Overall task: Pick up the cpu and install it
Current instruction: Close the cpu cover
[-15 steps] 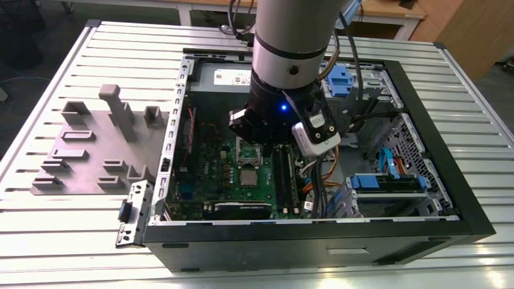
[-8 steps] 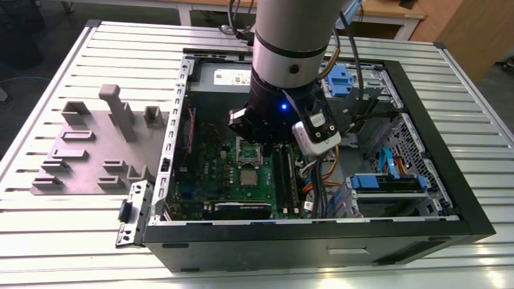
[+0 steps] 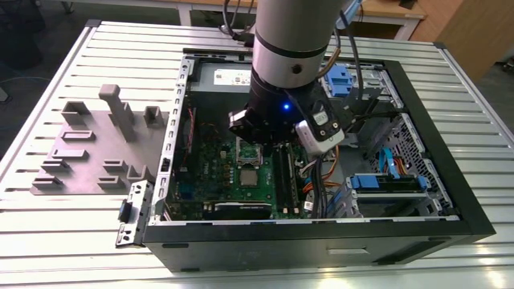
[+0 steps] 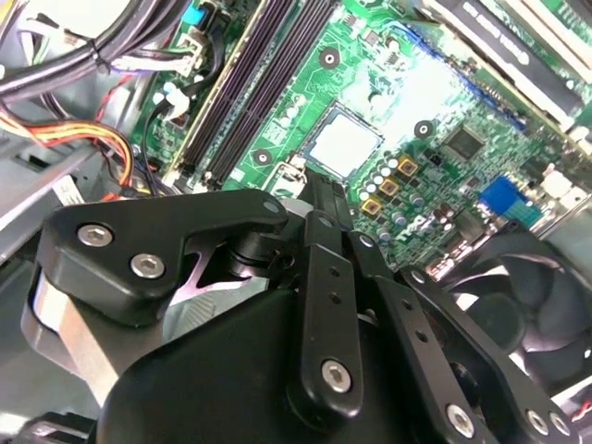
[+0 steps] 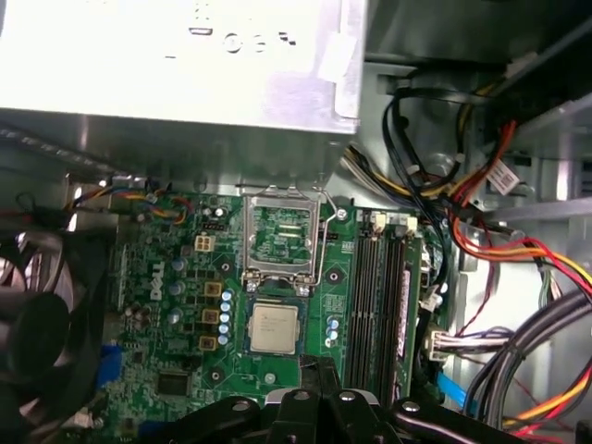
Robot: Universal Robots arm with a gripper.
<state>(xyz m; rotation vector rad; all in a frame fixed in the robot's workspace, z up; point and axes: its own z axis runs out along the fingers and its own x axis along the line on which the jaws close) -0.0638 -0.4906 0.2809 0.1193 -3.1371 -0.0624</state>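
The cpu (image 5: 275, 327) is a small silver square lying flat in its dark seat on the green motherboard (image 5: 157, 277). It also shows in the exterior view (image 3: 249, 176) and the second wrist view (image 4: 344, 143). The shiny metal socket frame (image 5: 282, 236) stands hinged open right beside it. My black gripper (image 5: 320, 377) hovers a little above the board, close to the cpu's edge and apart from it. Its fingers (image 4: 320, 199) are shut together with nothing between them.
The board lies inside an open black computer case (image 3: 449, 198) on a slatted table. Memory slots (image 5: 381, 296), cable bundles (image 5: 518, 250), a black fan (image 4: 523, 305) and the power supply (image 5: 185, 74) crowd around the socket. Grey slotted blocks (image 3: 88, 150) stand outside the case.
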